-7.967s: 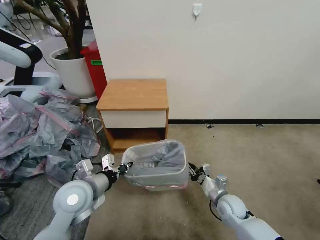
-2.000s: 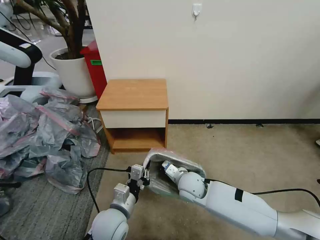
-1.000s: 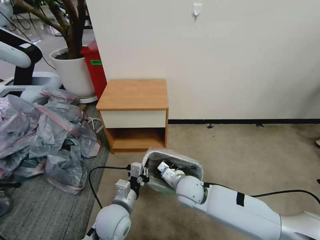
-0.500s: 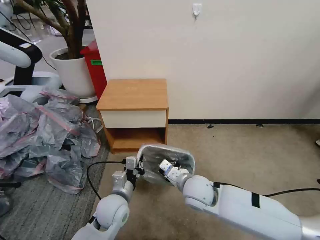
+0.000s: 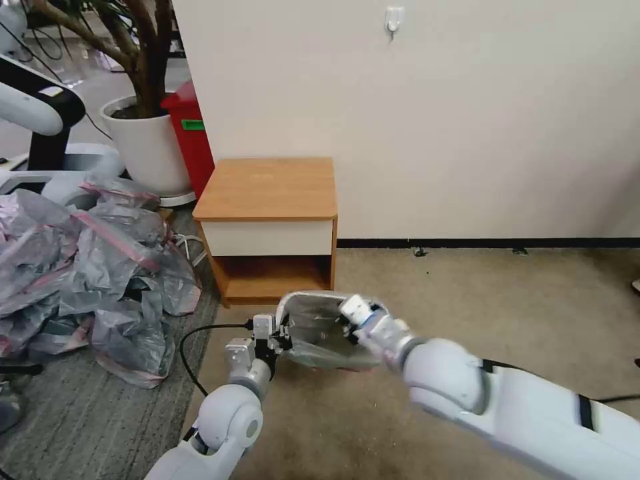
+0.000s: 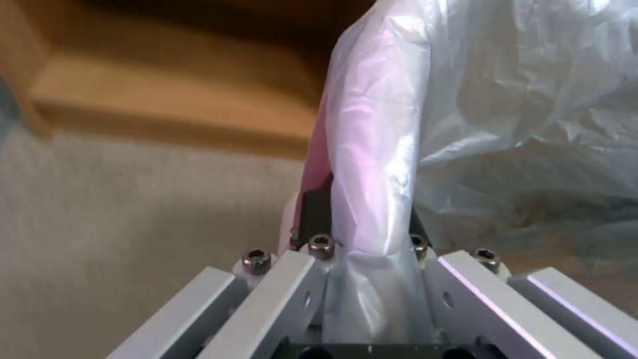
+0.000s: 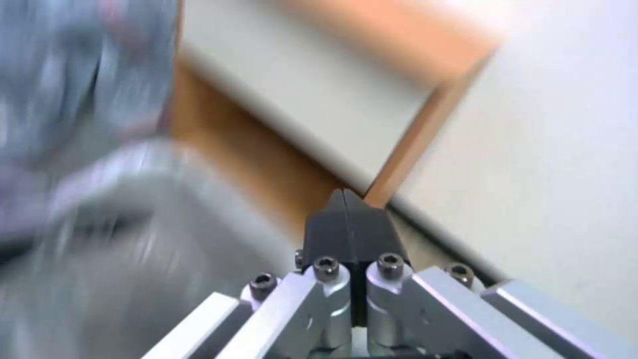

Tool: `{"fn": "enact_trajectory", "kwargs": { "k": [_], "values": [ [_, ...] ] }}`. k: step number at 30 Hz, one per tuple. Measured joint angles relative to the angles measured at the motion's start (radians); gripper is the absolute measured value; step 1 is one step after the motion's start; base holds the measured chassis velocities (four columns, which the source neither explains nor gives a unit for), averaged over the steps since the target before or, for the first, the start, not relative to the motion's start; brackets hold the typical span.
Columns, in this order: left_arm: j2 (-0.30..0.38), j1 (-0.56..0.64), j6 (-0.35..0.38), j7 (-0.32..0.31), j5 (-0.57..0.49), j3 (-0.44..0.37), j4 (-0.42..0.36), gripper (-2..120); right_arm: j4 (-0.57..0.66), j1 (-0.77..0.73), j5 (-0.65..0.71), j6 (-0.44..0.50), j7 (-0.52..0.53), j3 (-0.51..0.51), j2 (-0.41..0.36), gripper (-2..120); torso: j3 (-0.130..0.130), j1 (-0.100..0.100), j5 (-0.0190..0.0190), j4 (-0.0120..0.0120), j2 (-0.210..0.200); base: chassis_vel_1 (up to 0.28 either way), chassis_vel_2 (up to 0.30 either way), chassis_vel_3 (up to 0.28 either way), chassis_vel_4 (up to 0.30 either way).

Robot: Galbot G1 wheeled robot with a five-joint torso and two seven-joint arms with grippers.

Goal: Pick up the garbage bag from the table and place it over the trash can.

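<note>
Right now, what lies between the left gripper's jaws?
In the left wrist view, the left gripper jaws clamp the garbage bag where it wraps the trash can rim.

head camera looks down from afar; both wrist cameras sit close, sharing the table (image 5: 269, 200)

One trash can (image 5: 288, 308), one garbage bag (image 5: 327, 337) lining it, one table (image 5: 269, 190), two grippers: the left gripper (image 5: 283, 335) and right gripper (image 5: 347, 324). One heap of bags (image 5: 87, 267), one red bin (image 5: 190, 137), one plant pot (image 5: 147, 150).
</note>
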Motion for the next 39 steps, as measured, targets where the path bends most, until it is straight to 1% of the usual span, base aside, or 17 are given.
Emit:
{"fn": "enact_trajectory", "kwargs": {
  "k": [1, 2, 5, 6, 9, 10, 13, 14, 18, 19, 23, 24, 28, 32, 36, 38, 39],
  "values": [
    [0.002, 0.0, 0.014, -0.022, -0.042, -0.001, -0.01, 3, 0.03, -0.07, -0.022, 0.058, -0.006, 0.089, 0.004, 0, 0.0, 0.0, 0.0, 0.0, 0.0, 0.0, 0.0, 0.0, 0.0],
    [0.002, 0.0, 0.014, -0.022, -0.042, -0.001, -0.01, 3, 0.03, -0.07, -0.022, 0.058, -0.006, 0.089, 0.004, 0, 0.0, 0.0, 0.0, 0.0, 0.0, 0.0, 0.0, 0.0, 0.0],
    [0.007, 0.001, 0.052, -0.089, -0.164, -0.011, -0.035, 3, 0.059, -0.232, -0.071, 0.267, -0.006, 0.282, 0.06, 0, 0.0, 0.0, 0.0003, 0.0002, 0.0, 0.0, 0.0, 0.0, 0.0],
    [0.007, 0.001, 0.052, -0.089, -0.164, -0.011, -0.035, 3, 0.059, -0.232, -0.071, 0.267, -0.006, 0.282, 0.06, 0, 0.0, 0.0, 0.0003, 0.0002, 0.0, 0.0, 0.0, 0.0, 0.0],
    [0.01, 0.01, 0.07, -0.147, -0.266, -0.023, -0.045, 3, 0.06, -0.356, -0.134, 0.432, -0.045, 0.418, 0.136, 14, 0.0, 0.0, 0.0004, 0.0001, 0.0, 0.0, 0.0, 0.0, 0.0],
    [0.01, 0.01, 0.07, -0.147, -0.266, -0.023, -0.045, 3, 0.06, -0.356, -0.134, 0.432, -0.045, 0.418, 0.136, 14, 0.0, 0.0, 0.0004, 0.0001, 0.0, 0.0, 0.0, 0.0, 0.0],
    [0.009, 0.023, 0.076, -0.166, -0.302, -0.025, -0.043, 3, 0.055, -0.441, -0.168, 0.512, -0.066, 0.487, 0.194, 27, 0.0, 0.0, 0.0002, 0.0002, 0.0, 0.0, 0.0, 0.0, 0.0],
    [0.009, 0.023, 0.076, -0.166, -0.302, -0.025, -0.043, 3, 0.055, -0.441, -0.168, 0.512, -0.066, 0.487, 0.194, 27, 0.0, 0.0, 0.0002, 0.0002, 0.0, 0.0, 0.0, 0.0, 0.0],
    [0.008, 0.024, 0.077, -0.184, -0.305, -0.022, -0.032, 3, 0.055, -0.53, -0.214, 0.539, -0.072, 0.54, 0.261, 45, 0.0, 0.0, 0.0001, 0.0001, 0.0, 0.0, 0.0, 0.0, 0.0],
    [0.008, 0.024, 0.077, -0.184, -0.305, -0.022, -0.032, 3, 0.055, -0.53, -0.214, 0.539, -0.072, 0.54, 0.261, 45, 0.0, 0.0, 0.0001, 0.0001, 0.0, 0.0, 0.0, 0.0, 0.0],
    [0.019, 0.021, 0.081, -0.215, -0.302, -0.019, -0.026, 3, 0.055, -0.588, -0.248, 0.55, -0.074, 0.545, 0.311, 65, 0.0, 0.0, 0.0001, 0.0003, 0.0, 0.0, 0.0, 0.0, 0.0],
    [0.019, 0.021, 0.081, -0.215, -0.302, -0.019, -0.026, 3, 0.055, -0.588, -0.248, 0.55, -0.074, 0.545, 0.311, 65, 0.0, 0.0, 0.0001, 0.0003, 0.0, 0.0, 0.0, 0.0, 0.0],
    [0.025, 0.026, 0.089, -0.228, -0.299, -0.02, -0.023, 3, 0.053, -0.617, -0.271, 0.556, -0.077, 0.546, 0.34, 78, 0.0, 0.0, 0.0001, 0.0002, 0.0, 0.0, 0.0, 0.0, 0.0],
    [0.032, 0.034, 0.1, -0.234, -0.295, -0.025, -0.018, 3, 0.052, -0.644, -0.3, 0.561, -0.08, 0.546, 0.364, 96, 0.0, 0.0, 0.0001, 0.0003, 0.0, 0.0, 0.0, 0.0, 0.0],
    [0.037, 0.035, 0.108, -0.236, -0.292, -0.026, -0.012, 3, 0.056, -0.661, -0.314, 0.563, -0.08, 0.55, 0.373, 105, 0.0, 0.0, 0.0003, 0.0003, 0.0, 0.0, 0.0, 0.0, 0.0],
    [0.039, 0.036, 0.11, -0.236, -0.29, -0.027, -0.011, 5, 0.058, -0.665, -0.316, 0.563, -0.08, 0.553, 0.375, 107, 0.0, 0.0, 0.0004, 0.0003, 0.0, 0.0, 0.0, 0.0, 0.0],
    [0.04, 0.037, 0.113, -0.238, -0.289, -0.03, -0.01, 9, 0.061, -0.669, -0.317, 0.564, -0.08, 0.556, 0.377, 110, 0.0, 0.0, 0.0005, 0.0003, 0.0, 0.0, 0.0, 0.0, 0.0]
  ]
}}
